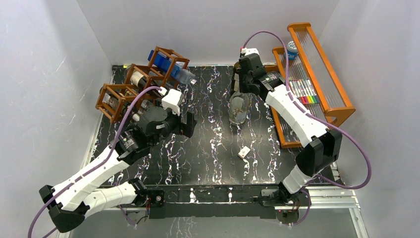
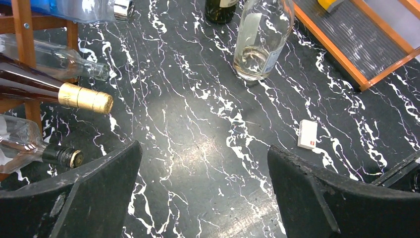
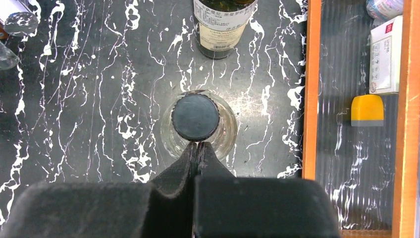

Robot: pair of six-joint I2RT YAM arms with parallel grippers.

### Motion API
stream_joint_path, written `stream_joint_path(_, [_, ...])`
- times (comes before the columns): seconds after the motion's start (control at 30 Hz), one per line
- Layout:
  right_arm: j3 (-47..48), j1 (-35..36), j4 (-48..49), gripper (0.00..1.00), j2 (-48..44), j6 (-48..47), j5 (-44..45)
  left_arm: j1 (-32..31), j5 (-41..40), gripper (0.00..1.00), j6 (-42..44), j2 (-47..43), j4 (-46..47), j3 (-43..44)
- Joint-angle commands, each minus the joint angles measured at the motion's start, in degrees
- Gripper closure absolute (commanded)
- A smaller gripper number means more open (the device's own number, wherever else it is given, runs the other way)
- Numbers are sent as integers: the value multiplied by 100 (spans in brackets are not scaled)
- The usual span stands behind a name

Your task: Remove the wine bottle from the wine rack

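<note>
The dark reddish-brown wine rack (image 1: 130,89) stands at the back left with several bottles lying in its cells. In the left wrist view its bars (image 2: 22,29) hold a gold-foiled wine bottle (image 2: 74,96), a clear bottle (image 2: 54,59) and a dark-capped bottle (image 2: 39,148), necks pointing at the table. My left gripper (image 1: 188,125) is open and empty, just right of the rack, high over the table (image 2: 203,148). My right gripper (image 3: 197,145) is shut and empty, its tips right beside the black cap (image 3: 195,117) of an upright clear bottle (image 1: 238,108).
A dark labelled bottle (image 3: 223,25) stands just behind the clear one. An orange wooden shelf (image 1: 317,74) with ribbed panels lies at the right, holding markers and small items. A small white box (image 1: 243,152) lies on the black marbled table (image 1: 213,148).
</note>
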Motion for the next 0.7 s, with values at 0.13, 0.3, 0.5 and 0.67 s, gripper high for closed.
stream_joint_path(0.13, [-618, -74, 748, 81, -890, -163, -1270, -14, -108, 2, -138, -188, -36, 34])
stream_joint_path(0.3, [-1418, -84, 1129, 13, -1323, -379, -777, -9, 127, 2, -150, 47, 243, -69])
stream_joint_path(0.5, [-1558, -77, 1451, 10, -1206, -468, -564, -10, 343, 2, -196, 423, 244, 237])
stream_joint_path(0.67, [-1129, -74, 1125, 7, -1155, -476, -753, -12, 79, 2, -485, 428, -158, 445])
